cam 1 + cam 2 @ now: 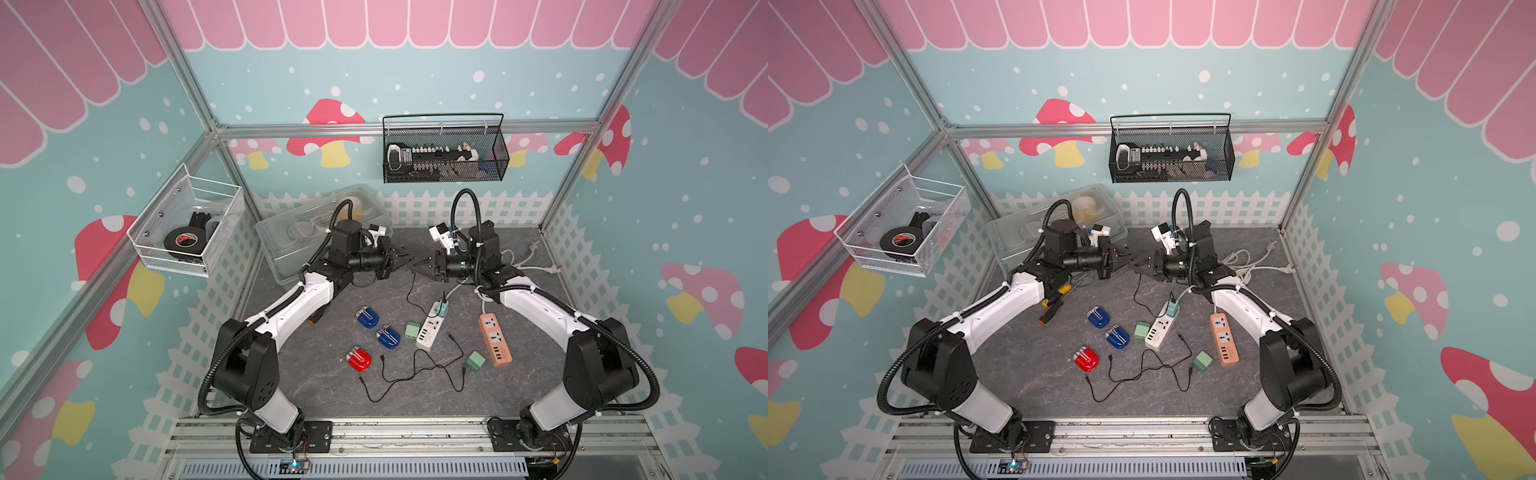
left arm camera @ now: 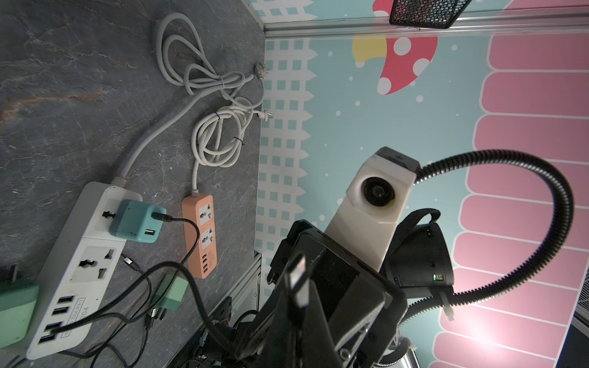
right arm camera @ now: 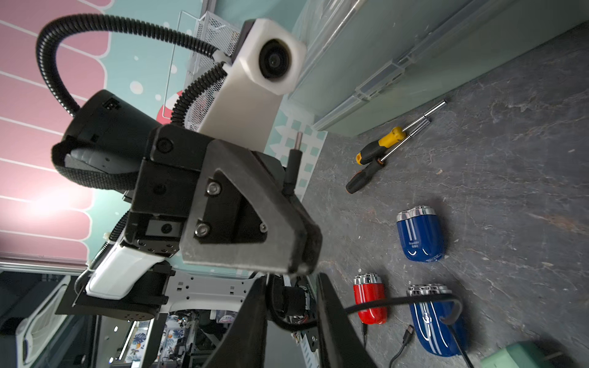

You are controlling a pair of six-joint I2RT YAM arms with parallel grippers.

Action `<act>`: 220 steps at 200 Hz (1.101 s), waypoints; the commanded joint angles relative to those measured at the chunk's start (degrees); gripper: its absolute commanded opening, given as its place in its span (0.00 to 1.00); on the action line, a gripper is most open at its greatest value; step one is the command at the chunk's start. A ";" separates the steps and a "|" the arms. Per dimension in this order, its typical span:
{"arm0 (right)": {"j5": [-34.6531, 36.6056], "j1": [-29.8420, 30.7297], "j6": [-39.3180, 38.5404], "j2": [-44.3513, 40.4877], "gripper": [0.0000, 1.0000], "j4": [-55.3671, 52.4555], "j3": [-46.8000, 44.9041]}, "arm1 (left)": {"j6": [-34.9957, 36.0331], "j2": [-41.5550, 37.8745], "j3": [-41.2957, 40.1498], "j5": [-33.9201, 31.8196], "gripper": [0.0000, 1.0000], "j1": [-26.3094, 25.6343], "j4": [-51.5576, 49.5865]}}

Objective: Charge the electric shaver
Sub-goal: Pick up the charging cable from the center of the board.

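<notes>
Two blue shavers and a red shaver lie on the grey table. A teal charger sits plugged into the white power strip. Its black cable rises to both grippers, which meet tip to tip above the table. My left gripper is shut on the cable just behind its plug, whose metal tip sticks out. My right gripper stands with its fingers apart, the cable passing through the gap.
An orange power strip, two green adapters and loose black cables lie near the front. Screwdrivers lie under the left arm. A clear plastic bin stands back left, with coiled white cords back right.
</notes>
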 commanded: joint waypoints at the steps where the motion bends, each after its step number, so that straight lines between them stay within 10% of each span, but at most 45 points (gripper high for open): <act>1: 0.52 0.11 0.44 0.32 0.09 0.57 1.69 | -0.18 -0.22 0.55 -0.78 0.00 -0.27 0.36; 76: -5.89 0.11 -2.11 -2.16 0.00 -7.25 1.51 | 6.83 0.54 3.58 -0.27 0.42 4.21 -8.00; 220: -4.18 0.11 -2.89 -1.43 0.00 -8.72 2.04 | 11.63 1.66 5.25 -0.67 0.17 3.69 -16.98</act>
